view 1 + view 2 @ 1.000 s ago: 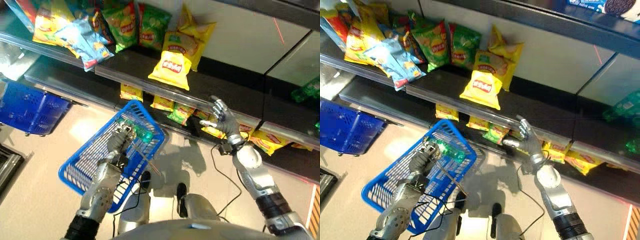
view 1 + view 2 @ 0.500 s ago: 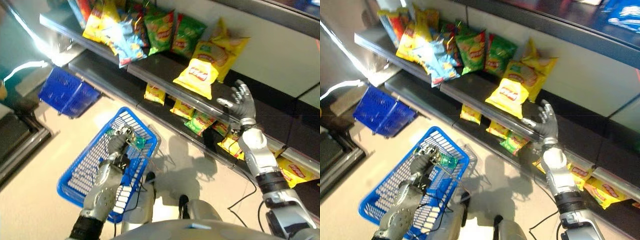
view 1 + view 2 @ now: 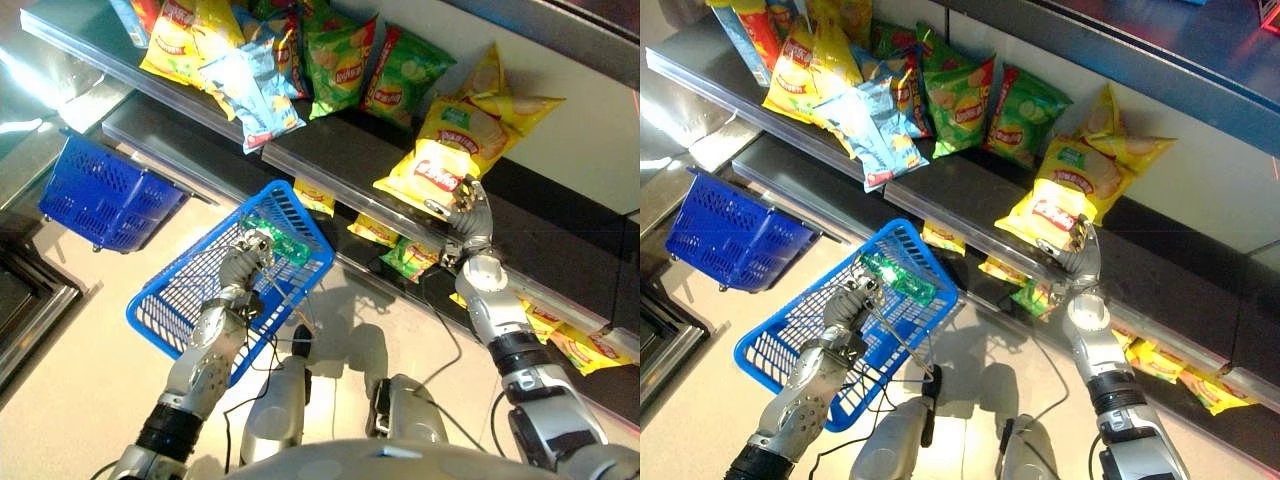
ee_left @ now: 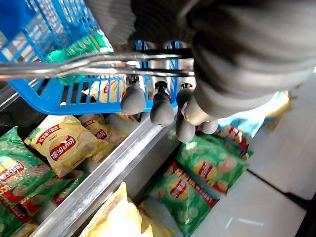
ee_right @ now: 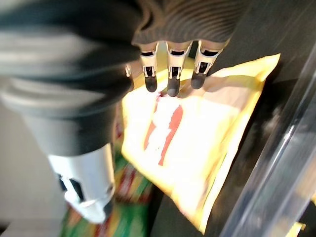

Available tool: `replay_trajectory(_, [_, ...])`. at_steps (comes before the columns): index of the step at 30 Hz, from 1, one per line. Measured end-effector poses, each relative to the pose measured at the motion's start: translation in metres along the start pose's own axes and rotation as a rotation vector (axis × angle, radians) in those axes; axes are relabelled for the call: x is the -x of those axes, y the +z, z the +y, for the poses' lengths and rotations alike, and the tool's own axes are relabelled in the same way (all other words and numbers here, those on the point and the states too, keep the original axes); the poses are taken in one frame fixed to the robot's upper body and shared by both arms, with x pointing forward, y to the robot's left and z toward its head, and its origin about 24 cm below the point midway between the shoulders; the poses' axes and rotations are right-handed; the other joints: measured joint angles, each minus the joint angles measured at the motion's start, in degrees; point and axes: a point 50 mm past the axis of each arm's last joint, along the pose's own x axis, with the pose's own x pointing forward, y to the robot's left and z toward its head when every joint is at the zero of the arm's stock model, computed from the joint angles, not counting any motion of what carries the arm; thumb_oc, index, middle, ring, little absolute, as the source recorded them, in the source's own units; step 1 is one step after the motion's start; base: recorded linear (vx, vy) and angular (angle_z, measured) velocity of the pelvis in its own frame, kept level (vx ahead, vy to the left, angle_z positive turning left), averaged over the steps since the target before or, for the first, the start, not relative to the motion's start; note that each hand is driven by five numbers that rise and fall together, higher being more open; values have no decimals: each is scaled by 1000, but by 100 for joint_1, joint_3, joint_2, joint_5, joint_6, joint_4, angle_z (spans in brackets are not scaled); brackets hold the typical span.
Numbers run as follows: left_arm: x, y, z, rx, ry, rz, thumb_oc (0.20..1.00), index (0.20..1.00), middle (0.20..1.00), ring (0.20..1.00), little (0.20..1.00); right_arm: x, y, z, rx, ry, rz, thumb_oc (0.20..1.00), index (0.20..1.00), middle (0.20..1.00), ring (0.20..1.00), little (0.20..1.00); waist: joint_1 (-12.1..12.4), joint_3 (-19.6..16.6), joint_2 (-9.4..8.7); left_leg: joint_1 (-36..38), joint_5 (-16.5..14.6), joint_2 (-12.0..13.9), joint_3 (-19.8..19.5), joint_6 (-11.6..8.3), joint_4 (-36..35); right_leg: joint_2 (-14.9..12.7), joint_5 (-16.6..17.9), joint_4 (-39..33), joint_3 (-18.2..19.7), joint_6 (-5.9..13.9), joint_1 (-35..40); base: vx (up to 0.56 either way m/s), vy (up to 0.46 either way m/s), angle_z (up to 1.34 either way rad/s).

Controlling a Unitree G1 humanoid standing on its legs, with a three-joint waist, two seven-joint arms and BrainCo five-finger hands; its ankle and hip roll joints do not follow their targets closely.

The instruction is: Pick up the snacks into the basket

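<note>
A yellow chip bag (image 3: 437, 168) lies at the front of the dark middle shelf, with another yellow bag leaning behind it. My right hand (image 3: 467, 214) is open at the bag's lower edge, and its straight fingers (image 5: 170, 74) rest on the bag (image 5: 197, 133), thumb apart. My left hand (image 3: 243, 268) is shut on the wire handle (image 4: 94, 61) of the blue basket (image 3: 150, 310), which hangs tilted below the shelf. A green bottle lies in the basket's far end.
Green, blue and yellow bags (image 3: 960, 95) crowd the middle shelf to the left. Small yellow and green packs (image 3: 405, 258) line the lower shelf (image 3: 200, 150) behind its front rail. A second blue basket (image 3: 100, 200) stands on the floor at the left.
The camera has shifted. My right hand has moved from beside the shelf edge onto the front yellow bag. My left hand still holds the basket's handle.
</note>
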Motion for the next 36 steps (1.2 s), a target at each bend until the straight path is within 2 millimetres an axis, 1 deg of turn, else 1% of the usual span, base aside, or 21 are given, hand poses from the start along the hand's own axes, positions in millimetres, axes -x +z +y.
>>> replay_trajectory(1, [0,-1,-1,5,0,2,200,200,200,200,200,1,-3,-1,-13,-10,15,1000,1000,1000,1000,1000,-104,21,-45,1,-1,-87,-43,-3,-25,3,149,-239,106,-62,58,52,-64,29])
replay_trajectory(2, [0,-1,-2,3,-3,2,200,200,200,200,200,0,-3,-2,-22,-15,21,1000,1000,1000,1000,1000,-116,42,-104,-1,1,-141,-46,-19,-57,36,321,-500,143,-138,138,45,-66,23])
replay_trajectory(3, [1,-2,-1,4,1,2,200,200,200,200,200,-2,-2,-2,-23,-21,21,1000,1000,1000,1000,1000,-104,54,-126,-4,1,-158,-35,-45,-71,44,628,-640,159,-241,185,52,-81,11])
replay_trajectory(4, [2,-3,0,6,6,5,200,200,200,200,200,-4,-1,-3,-26,-32,25,1000,1000,1000,1000,1000,-89,70,-115,-13,-24,-143,-50,-99,-67,84,963,-779,151,-293,226,50,-82,3])
replay_trajectory(6, [6,-6,2,10,14,7,200,200,200,200,200,-15,-5,-6,-25,-71,80,1000,1000,1000,1000,1000,-69,75,-70,-34,-75,-15,-121,-212,-66,229,1027,-978,78,-393,307,18,-51,-3])
replay_trajectory(7, [6,-6,1,12,13,7,200,200,200,200,200,-16,-3,-7,-29,-78,79,1000,1000,1000,1000,1000,-72,76,-67,-60,-76,24,-133,-234,-67,277,1041,-1000,71,-415,301,24,-73,-4])
replay_trajectory(9, [7,-7,2,16,22,13,200,200,200,200,200,-20,6,-5,-43,-86,52,1000,1000,1000,1000,1000,-94,115,-51,-113,-65,126,-126,-302,-81,372,1021,-1033,62,-474,238,20,-55,-5])
replay_trajectory(10, [7,-10,1,24,27,21,200,200,200,200,200,-22,11,-6,-59,-103,43,1000,1000,1000,1000,1000,-119,154,8,-113,-87,147,-131,-332,-81,398,1017,-1083,61,-489,259,7,-31,-11])
replay_trajectory(12, [6,-10,-2,34,24,20,200,200,200,200,200,-25,13,-12,-51,-123,41,1000,1000,1000,1000,1000,-127,192,72,-112,-100,159,-139,-346,-91,411,1013,-1118,57,-495,265,9,-28,-7])
replay_trajectory(13, [4,-9,-3,36,21,13,200,200,200,200,200,-28,16,-20,-43,-162,36,1000,1000,1000,1000,1000,-133,226,127,-110,-106,177,-138,-355,-117,429,1011,-1148,49,-499,274,0,0,0])
replay_trajectory(15, [4,-9,-5,39,17,12,200,200,200,200,200,-30,21,-24,-52,-190,21,1000,1000,1000,1000,1000,-146,255,176,-106,-112,193,-131,-365,-125,448,1004,-1156,51,-508,271,27,-41,0])
replay_trajectory(20, [4,-11,-7,44,16,17,200,200,200,200,200,-28,17,-19,-79,-199,35,1000,1000,1000,1000,1000,-172,260,185,-36,-118,207,-115,-375,-134,470,1003,-1152,67,-529,331,6,-6,0])
replay_trajectory(22, [4,-12,-8,41,10,22,200,200,200,200,200,-26,11,-18,-75,-195,56,1000,1000,1000,1000,1000,-200,260,185,112,-119,202,-116,-376,-184,465,1000,-1173,70,-529,467,0,0,0])
replay_trajectory(25, [5,-14,-8,40,11,34,200,200,200,200,200,-27,13,-14,-72,-166,52,1000,1000,1000,1000,1000,-261,261,185,86,-119,202,-110,-376,-195,451,1006,-1171,82,-535,426,-45,2,-4])
replay_trajectory(28, [5,-17,-13,44,-12,47,200,200,200,200,200,-32,23,-8,-29,-101,22,1000,1000,1000,1000,1000,-273,261,186,-10,-119,222,-41,-376,-153,483,1040,-1151,167,-551,295,-18,-9,-15])
replay_trajectory(29, [5,-18,-13,45,-13,48,200,200,200,200,200,-33,25,-9,-26,-94,18,1000,1000,1000,1000,1000,-264,262,188,-13,-119,227,-33,-377,-160,485,1040,-1151,173,-551,284,-28,-16,-8])
replay_trajectory(30, [5,-17,-13,43,-17,46,200,200,200,200,200,-37,31,-10,-14,-80,5,1000,1000,1000,1000,1000,-257,276,209,-54,-124,236,-34,-384,-145,497,1039,-1150,174,-551,251,-37,-17,-1])
replay_trajectory(31, [5,-16,-14,43,-22,41,200,200,200,200,200,-40,39,-9,8,-59,-21,1000,1000,1000,1000,1000,-256,286,225,-120,-126,237,-39,-387,-115,499,1040,-1137,172,-552,192,-47,-28,2])
replay_trajectory(32, [3,-14,-16,43,-33,34,200,200,200,200,200,-45,55,-7,20,-31,-67,1000,1000,1000,1000,1000,-249,371,262,-202,-125,239,-50,-387,-77,500,1042,-1107,169,-556,121,-31,-22,4])
replay_trajectory(33, [3,-14,-16,44,-38,31,200,200,200,200,200,-48,66,-4,20,-16,-96,1000,1000,1000,1000,1000,-238,435,288,-260,-125,239,-68,-387,-44,516,1037,-1072,164,-558,67,-16,-25,7])
replay_trajectory(36, [0,-11,-19,45,-49,22,200,200,200,200,200,-52,91,2,0,6,-168,1000,1000,1000,1000,1000,-202,667,336,-388,-126,241,-122,-389,33,528,1030,-1016,152,-568,-20,-12,-38,8])
